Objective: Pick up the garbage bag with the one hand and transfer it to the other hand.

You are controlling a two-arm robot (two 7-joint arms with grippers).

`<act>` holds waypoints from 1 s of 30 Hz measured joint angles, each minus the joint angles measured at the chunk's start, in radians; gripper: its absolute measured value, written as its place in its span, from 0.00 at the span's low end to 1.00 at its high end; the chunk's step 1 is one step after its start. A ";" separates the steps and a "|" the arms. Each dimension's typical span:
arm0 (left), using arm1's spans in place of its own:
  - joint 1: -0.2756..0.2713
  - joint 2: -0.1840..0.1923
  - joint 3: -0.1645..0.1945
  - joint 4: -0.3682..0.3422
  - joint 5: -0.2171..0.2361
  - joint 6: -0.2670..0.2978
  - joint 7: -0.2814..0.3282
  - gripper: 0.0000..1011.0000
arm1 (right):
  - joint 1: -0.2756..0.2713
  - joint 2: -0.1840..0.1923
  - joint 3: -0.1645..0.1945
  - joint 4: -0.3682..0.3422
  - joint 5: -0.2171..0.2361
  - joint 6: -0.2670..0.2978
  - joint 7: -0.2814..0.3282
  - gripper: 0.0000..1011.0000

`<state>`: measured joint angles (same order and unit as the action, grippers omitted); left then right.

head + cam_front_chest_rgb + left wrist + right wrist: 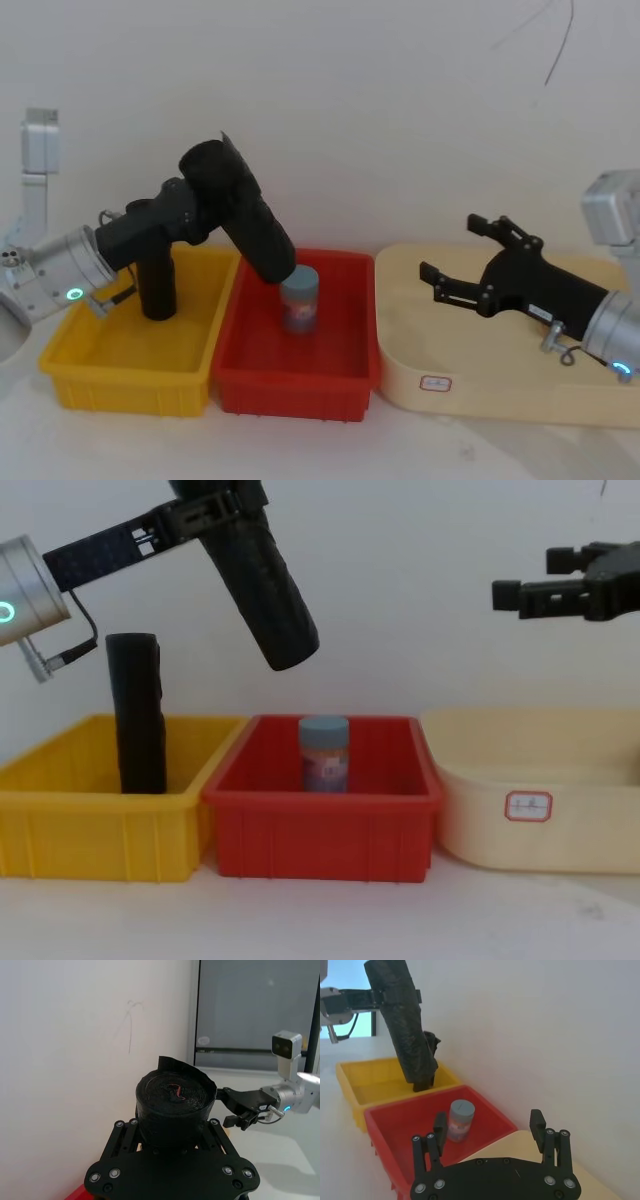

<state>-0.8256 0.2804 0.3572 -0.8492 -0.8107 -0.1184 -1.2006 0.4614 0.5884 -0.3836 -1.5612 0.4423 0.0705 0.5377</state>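
**Handing over a raised roll: grip the free lower half**

The garbage bag (245,215), a matte-black roll wound tight, hangs tilted in the air. Its upper end is over the yellow bin (100,830) and its lower end is above the red bin (320,830). It touches neither bin. A loose flap of film sticks up at the top end.

The left end effector (215,505) is clamped across the roll near that top end, one finger on each side. This leaves the lower half bare.

The roll looks light and firm across its width. The outer wrap is probably slick, though, and could slip or peel under a pinch. The best hold is likely square across the bare lower half, clear of the flap and of the left fingers.

The right end effector (452,247) hovers above the cream tray (540,810) with its fingers spread wide and nothing between them, well apart from the roll.

A second black roll (138,715) stands upright in the yellow bin. A blue-lidded jar (324,753) stands in the red bin, below the raised roll's lower end. All three containers rest on the white worktop (320,920).
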 joint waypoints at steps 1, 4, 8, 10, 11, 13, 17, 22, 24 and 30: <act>-0.004 0.000 0.004 0.004 0.005 -0.002 -0.001 0.43 | 0.009 -0.005 -0.007 0.009 -0.008 0.006 0.000 0.99; -0.020 -0.002 0.018 0.023 0.019 -0.011 -0.003 0.43 | 0.026 -0.016 -0.020 0.029 -0.023 0.016 -0.001 0.99; -0.036 -0.004 0.031 0.043 0.033 -0.020 -0.005 0.43 | 0.044 -0.029 -0.034 0.051 -0.041 0.027 -0.003 0.99; -0.043 -0.005 0.038 0.052 0.039 -0.025 -0.006 0.43 | 0.053 -0.035 -0.041 0.062 -0.049 0.032 -0.005 0.99; -0.045 -0.006 0.040 0.055 0.041 -0.026 -0.006 0.43 | 0.053 -0.035 -0.041 0.062 -0.049 0.032 -0.005 0.99; -0.051 -0.006 0.045 0.062 0.046 -0.029 -0.007 0.43 | 0.062 -0.041 -0.047 0.074 -0.058 0.037 -0.006 0.99; -0.058 -0.007 0.051 0.071 0.052 -0.034 -0.008 0.43 | 0.066 -0.045 -0.050 0.080 -0.064 0.040 -0.006 0.99; -0.064 -0.008 0.056 0.079 0.057 -0.037 -0.008 0.43 | 0.069 -0.050 -0.053 0.085 -0.064 0.039 0.004 0.99; -0.067 -0.008 0.058 0.082 0.059 -0.039 -0.009 0.43 | 0.073 -0.051 -0.056 0.089 -0.063 0.038 0.014 0.99; -0.072 -0.009 0.062 0.088 0.063 -0.042 -0.010 0.43 | 0.088 -0.057 -0.072 0.094 -0.050 0.039 0.054 0.99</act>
<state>-0.8973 0.2715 0.4192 -0.7616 -0.7477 -0.1600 -1.2102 0.5492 0.5314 -0.4553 -1.4675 0.3928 0.1090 0.5915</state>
